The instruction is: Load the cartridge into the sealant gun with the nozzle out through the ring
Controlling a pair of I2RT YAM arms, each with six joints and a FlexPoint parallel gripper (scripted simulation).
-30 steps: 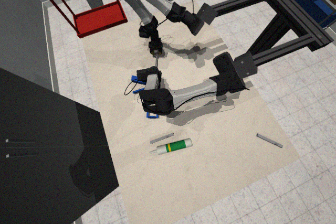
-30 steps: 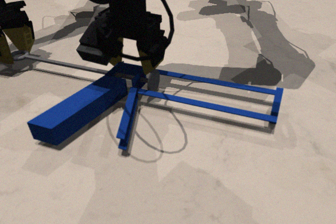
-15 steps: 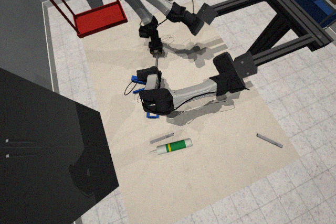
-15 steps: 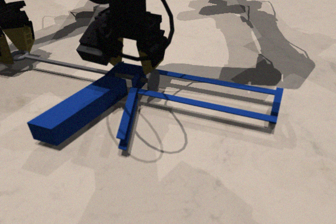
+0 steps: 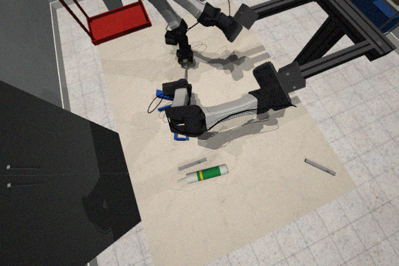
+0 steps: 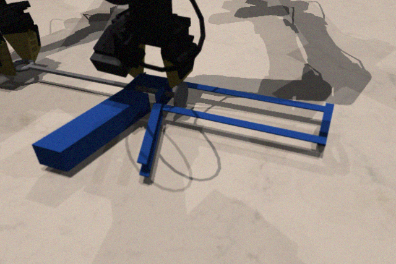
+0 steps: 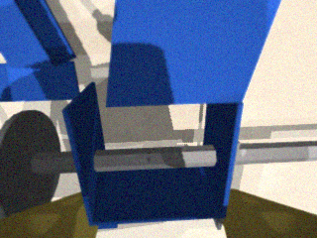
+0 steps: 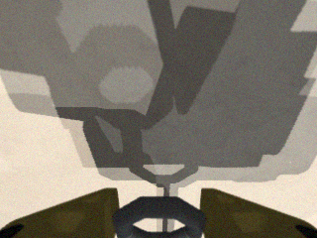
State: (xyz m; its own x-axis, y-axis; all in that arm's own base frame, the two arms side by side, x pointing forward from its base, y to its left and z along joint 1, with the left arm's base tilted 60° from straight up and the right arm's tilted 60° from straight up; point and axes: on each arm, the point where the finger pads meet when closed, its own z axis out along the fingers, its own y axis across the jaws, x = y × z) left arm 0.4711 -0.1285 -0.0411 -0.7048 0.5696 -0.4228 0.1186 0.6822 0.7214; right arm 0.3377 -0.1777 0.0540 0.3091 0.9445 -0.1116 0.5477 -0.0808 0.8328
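Left jaws [image 6: 154, 81]: clamping gun [image 5: 181, 138] [image 6: 89, 133] [image 7: 173, 59]
Right jaws [image 5: 185, 64] [image 6: 22, 67]: clamping ring [image 6: 23, 65] [image 8: 158, 202] behind gun
Cartridge [image 5: 209, 173]: lying beyond gun's front
Disc [image 6: 181, 94] [image 7: 30, 164]: sitting back near gun's handle
Care: keeping gun steady, avoiding nudging disc forward

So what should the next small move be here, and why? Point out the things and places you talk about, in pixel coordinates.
Probably open the right gripper [image 5: 185, 63] [image 6: 22, 66] [image 8: 158, 197] to free the rod's end ring [image 8: 158, 203]: the plunger disc [image 6: 181, 94] [image 7: 25, 134] sits close by the handle housing [image 6: 140, 78] [image 7: 158, 195], so the cradle [image 5: 181, 139] [image 6: 246, 123] looks ready for the cartridge [image 5: 211, 173], lying outside it.
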